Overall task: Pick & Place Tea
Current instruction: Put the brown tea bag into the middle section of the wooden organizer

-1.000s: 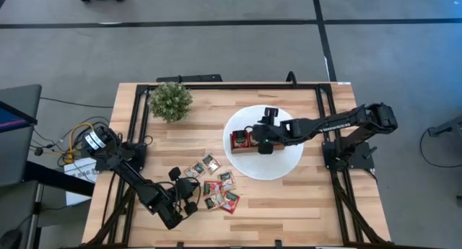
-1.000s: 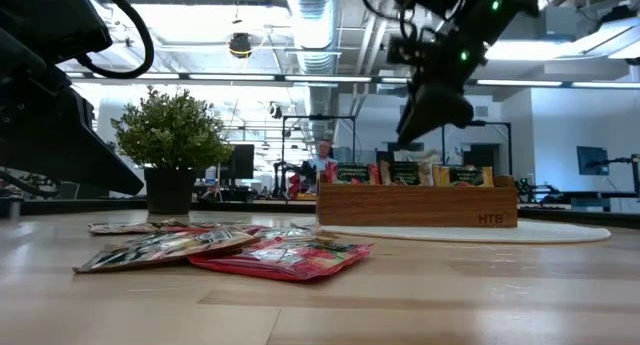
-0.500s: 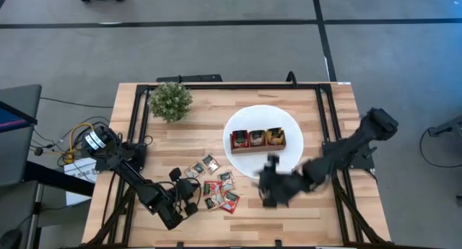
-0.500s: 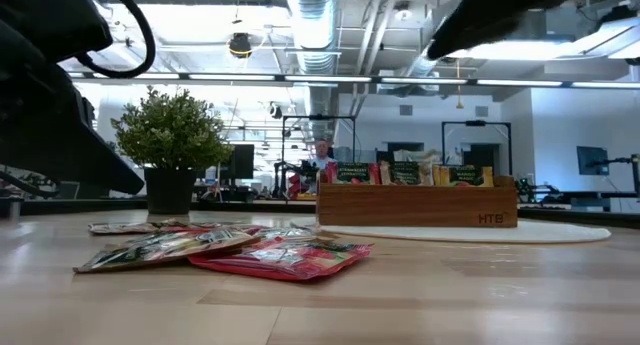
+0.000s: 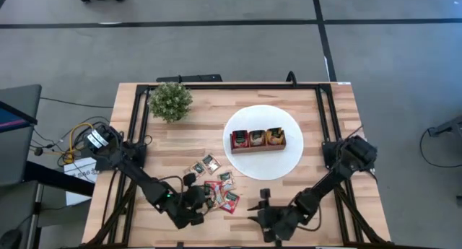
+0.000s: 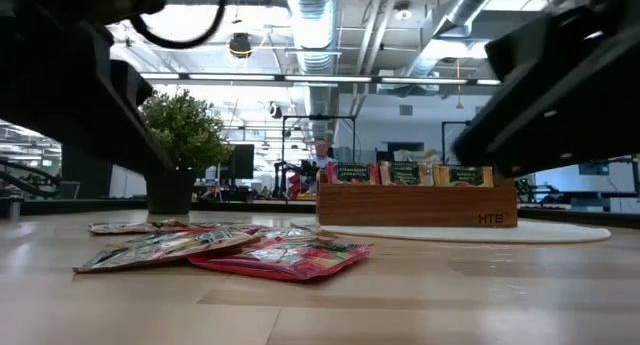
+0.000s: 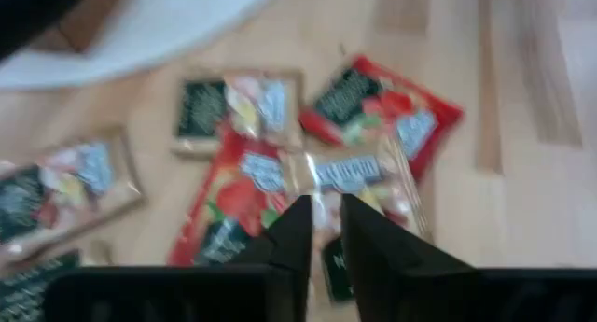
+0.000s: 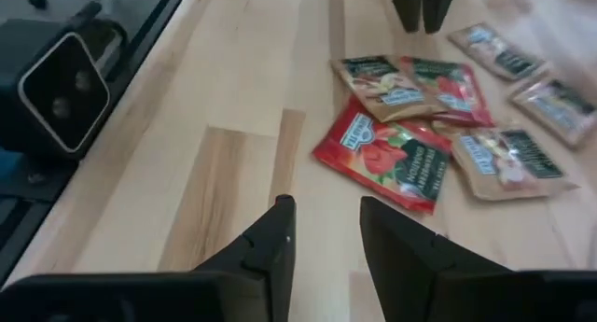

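Note:
Several small flat tea sachets [image 5: 216,185], some red and some pale, lie loose on the wooden table near its front edge; some overlap. My left gripper [image 5: 202,200] hangs at the pile's left end over a pale sachet [image 7: 350,177], its fingers open by a narrow gap [image 7: 320,210] with nothing between them. My right gripper [image 5: 255,207] stands low to the right of the pile, open and holding nothing [image 8: 325,215], pointing at a red sachet [image 8: 387,163]. More sachets stand upright in the brown wooden tray [image 5: 258,139], which stands on the white plate [image 5: 267,166].
A small green potted plant [image 5: 171,101] stands at the far left of the table. A black frame [image 5: 137,126] runs along the table's sides. Bare wood [image 5: 310,105] lies beside the plate and behind the pile.
My right gripper has swung from above the tray toward the table's near edge and down, tipping forward, and now stands low beside the sachets. My left gripper has gone a little toward the sachets and risen slightly. The sachets lie as before.

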